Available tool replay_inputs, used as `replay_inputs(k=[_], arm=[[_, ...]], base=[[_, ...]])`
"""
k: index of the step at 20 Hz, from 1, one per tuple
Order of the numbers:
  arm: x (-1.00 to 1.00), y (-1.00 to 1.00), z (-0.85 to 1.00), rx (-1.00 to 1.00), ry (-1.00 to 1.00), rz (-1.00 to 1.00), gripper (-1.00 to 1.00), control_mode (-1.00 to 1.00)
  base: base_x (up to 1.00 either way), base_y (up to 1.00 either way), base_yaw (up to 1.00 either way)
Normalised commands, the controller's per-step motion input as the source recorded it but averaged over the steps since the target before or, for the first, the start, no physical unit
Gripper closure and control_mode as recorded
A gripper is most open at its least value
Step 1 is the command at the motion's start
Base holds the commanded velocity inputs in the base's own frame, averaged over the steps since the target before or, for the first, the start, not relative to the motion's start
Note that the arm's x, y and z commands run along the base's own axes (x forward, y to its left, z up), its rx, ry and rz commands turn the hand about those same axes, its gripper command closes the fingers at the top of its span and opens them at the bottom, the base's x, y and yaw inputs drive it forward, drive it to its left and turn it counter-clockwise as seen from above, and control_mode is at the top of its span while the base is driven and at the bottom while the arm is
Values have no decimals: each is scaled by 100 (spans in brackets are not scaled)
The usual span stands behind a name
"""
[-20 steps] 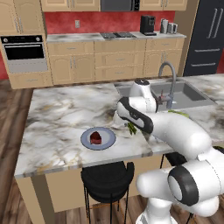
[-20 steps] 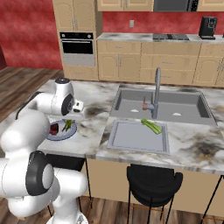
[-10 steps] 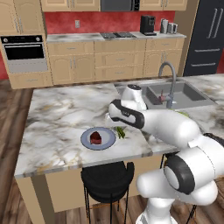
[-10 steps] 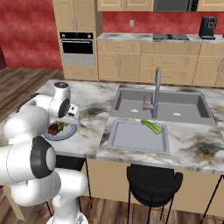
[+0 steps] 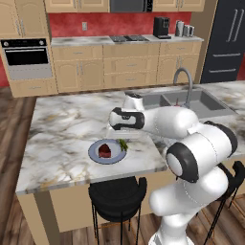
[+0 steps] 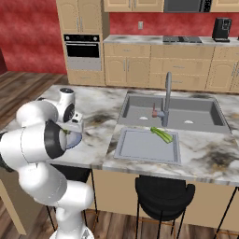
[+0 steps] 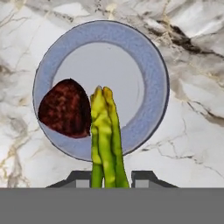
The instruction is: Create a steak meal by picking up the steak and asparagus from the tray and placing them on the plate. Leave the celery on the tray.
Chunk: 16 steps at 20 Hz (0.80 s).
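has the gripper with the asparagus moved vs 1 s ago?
Yes. In the left base view the gripper, shut on the thin dark green asparagus, went left, from beside the sink to over the round blue-grey plate holding the dark red steak.

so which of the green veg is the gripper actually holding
The asparagus, darker thin stalks clamped in the gripper over the plate beside the steak. The paler celery lies on the tray.

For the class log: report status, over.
Gripper shut on asparagus, over plate. Steak on plate. Celery on tray. Nothing blocking.
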Motion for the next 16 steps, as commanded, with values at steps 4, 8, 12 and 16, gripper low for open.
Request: replay_inputs(k=[4,8,12,16], arm=[[30,2,-35,0,4,2,100,-100],[26,16,-36,0,3,1,100,-100],[13,34,-31,0,0,0,100,-100],[17,22,-29,0,0,0,100,-100]], base=[[0,0,0],[0,0,0],[0,0,0],[0,0,0]])
